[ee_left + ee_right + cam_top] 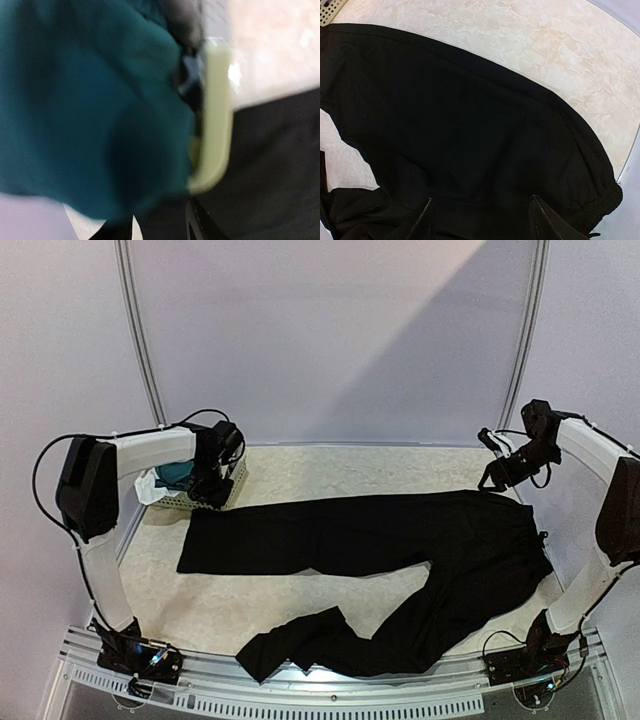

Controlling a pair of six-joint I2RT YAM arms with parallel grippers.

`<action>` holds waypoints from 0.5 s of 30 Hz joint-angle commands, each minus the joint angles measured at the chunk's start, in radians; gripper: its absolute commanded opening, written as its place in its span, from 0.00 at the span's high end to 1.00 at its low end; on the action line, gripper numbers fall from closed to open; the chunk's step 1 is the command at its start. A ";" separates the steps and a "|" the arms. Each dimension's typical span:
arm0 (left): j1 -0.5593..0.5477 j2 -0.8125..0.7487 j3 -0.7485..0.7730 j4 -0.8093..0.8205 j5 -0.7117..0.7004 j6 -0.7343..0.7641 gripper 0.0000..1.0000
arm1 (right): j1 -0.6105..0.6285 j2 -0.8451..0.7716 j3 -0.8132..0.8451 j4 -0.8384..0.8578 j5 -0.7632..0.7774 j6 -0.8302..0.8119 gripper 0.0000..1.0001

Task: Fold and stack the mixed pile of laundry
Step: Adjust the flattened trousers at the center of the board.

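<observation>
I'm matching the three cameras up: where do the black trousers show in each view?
Top external: black trousers spread across the middle.
Left wrist: trousers, a dark patch at lower right.
Right wrist: trousers fill most of the frame.
Shared landmark: the pale basket.

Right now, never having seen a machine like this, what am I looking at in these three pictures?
Two robot arms are bolted at a table's near edge. The wide picture comes from a camera above and behind them, the other two from a camera on each wrist. On the marbled table lie black trousers, spread out. The left gripper is at a pale plastic basket holding teal fabric. Its view is too blurred to tell whether it grips anything. The right gripper hovers open above the trousers near their waistband, holding nothing.
</observation>
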 commanded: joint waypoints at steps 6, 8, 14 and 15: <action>0.069 0.321 0.376 -0.002 -0.083 0.107 0.62 | 0.004 -0.043 -0.062 0.017 -0.011 0.010 0.36; 0.075 0.382 0.459 -0.024 -0.097 0.130 0.62 | 0.004 -0.052 -0.077 0.021 0.002 0.002 0.36; 0.056 0.360 0.454 -0.052 -0.067 0.088 0.59 | 0.004 -0.064 -0.120 0.033 0.022 -0.020 0.36; 0.036 0.316 0.412 -0.043 -0.051 0.080 0.59 | 0.004 -0.062 -0.124 0.037 0.031 -0.027 0.36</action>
